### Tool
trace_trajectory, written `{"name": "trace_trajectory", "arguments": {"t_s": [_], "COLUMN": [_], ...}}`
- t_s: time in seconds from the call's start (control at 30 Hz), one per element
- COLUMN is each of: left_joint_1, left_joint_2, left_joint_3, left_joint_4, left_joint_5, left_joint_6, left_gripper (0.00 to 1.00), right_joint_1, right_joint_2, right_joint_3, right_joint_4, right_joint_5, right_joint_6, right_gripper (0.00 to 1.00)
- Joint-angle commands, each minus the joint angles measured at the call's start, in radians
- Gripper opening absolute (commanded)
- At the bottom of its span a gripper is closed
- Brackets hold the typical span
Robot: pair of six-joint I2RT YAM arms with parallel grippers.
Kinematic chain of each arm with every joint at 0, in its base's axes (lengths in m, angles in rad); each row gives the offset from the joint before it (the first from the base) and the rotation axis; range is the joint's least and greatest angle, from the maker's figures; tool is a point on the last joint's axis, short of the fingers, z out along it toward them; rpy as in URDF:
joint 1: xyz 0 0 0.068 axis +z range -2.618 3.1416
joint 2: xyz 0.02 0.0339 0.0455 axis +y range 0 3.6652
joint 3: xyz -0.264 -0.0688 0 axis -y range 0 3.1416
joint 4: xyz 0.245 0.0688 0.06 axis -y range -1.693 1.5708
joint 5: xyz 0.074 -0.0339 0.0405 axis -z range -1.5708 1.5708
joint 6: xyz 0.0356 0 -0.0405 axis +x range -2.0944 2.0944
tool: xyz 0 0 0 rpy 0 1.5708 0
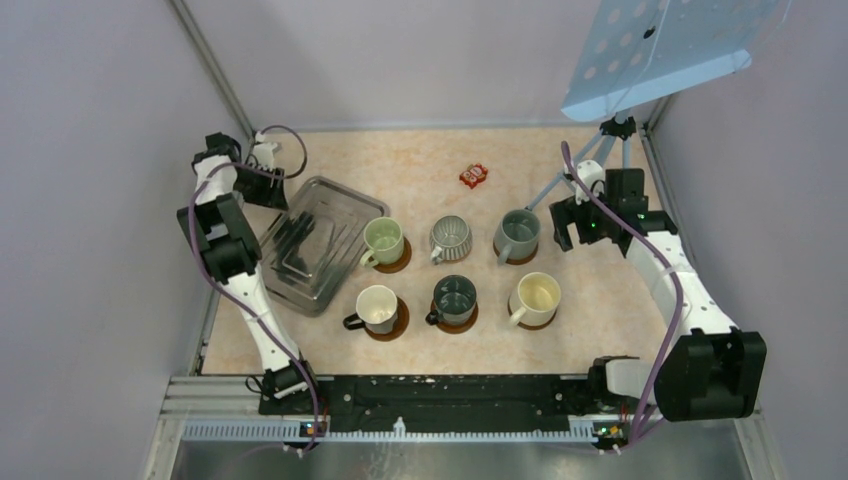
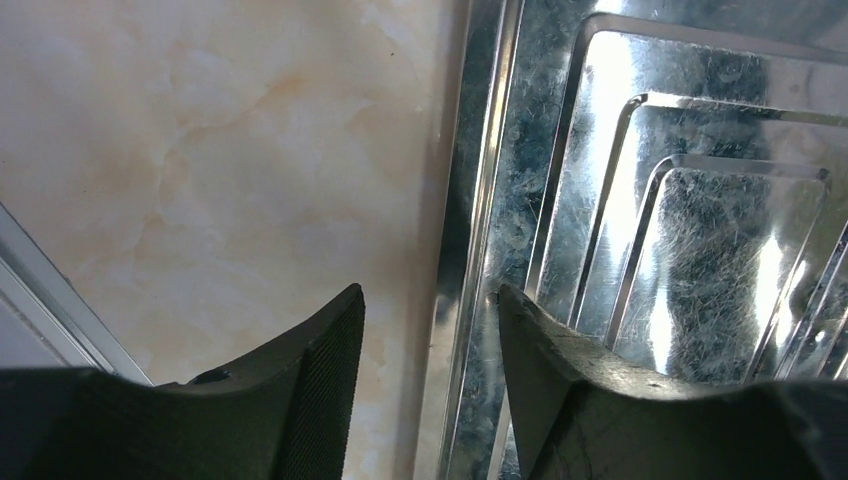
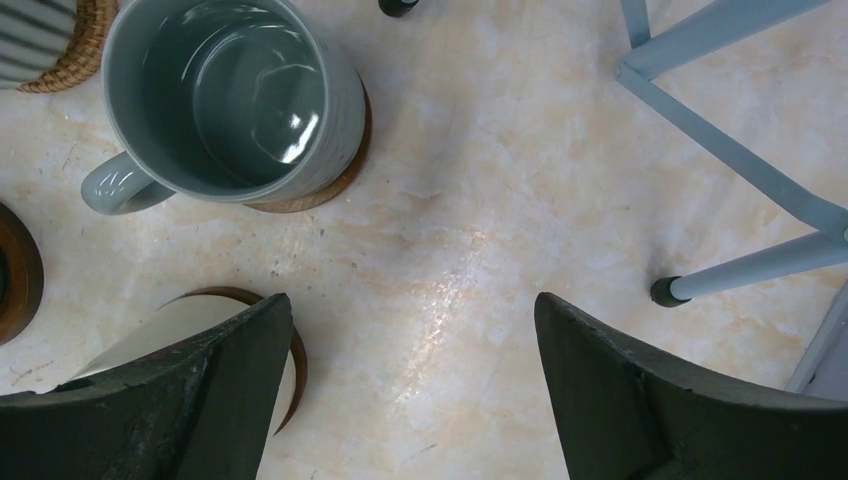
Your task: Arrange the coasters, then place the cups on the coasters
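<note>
ceramic cups [image 1: 455,295], 6, sit on brown coasters [image 3: 310,200]; left gripper [image 2: 428,295] and right gripper [image 3: 412,300] gape empty.

No legible text anywhere. Small red packet [image 1: 473,176], left of right gripper [image 1: 562,228], shows pale markings, too small to read.

The left arm [image 1: 250,300] rises from its base at the lower left of the top view and folds at a dark elbow near the left edge. It then bends back toward the centre, so the left gripper [image 1: 266,187] sits at upper left, pointing down and to the right. Its jaws stand partly apart with a clear gap between them. The right arm [image 1: 668,275] climbs from a bulky joint at lower right toward centre right. The right gripper [image 1: 566,224] points left, jaws spread wide.
</note>
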Motion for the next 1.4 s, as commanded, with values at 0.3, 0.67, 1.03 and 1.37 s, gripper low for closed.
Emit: {"name": "trace_trajectory", "arguments": {"t_s": [0.3, 0.67, 1.03, 1.37], "left_joint_1": [0.003, 0.046, 0.157, 0.23], "left_joint_2": [-0.009, -0.057, -0.184, -0.287], "left_joint_3": [-0.107, -0.208, -0.406, -0.574], "left_joint_4": [-0.02, 0.015, 0.055, 0.096], "left_joint_5": [-0.044, -0.098, -0.135, -0.178], "left_joint_6": [0.045, -0.002, 0.038, 0.07], "left_gripper": [0.46, 0.23, 0.1, 0.08], "right_joint_1": [0.009, 0.01, 0.009, 0.009], "right_joint_2": [0.015, 0.011, -0.007, -0.028], "right_joint_3": [0.058, 0.056, 0.032, 0.017], "right_joint_4": [0.023, 0.029, 0.041, 0.041], "right_joint_5": [-0.01, -0.004, -0.011, -0.011], "right_joint_6": [0.021, 0.02, 0.031, 0.032], "right_gripper": [0.9, 0.9, 0.9, 0.9]}}
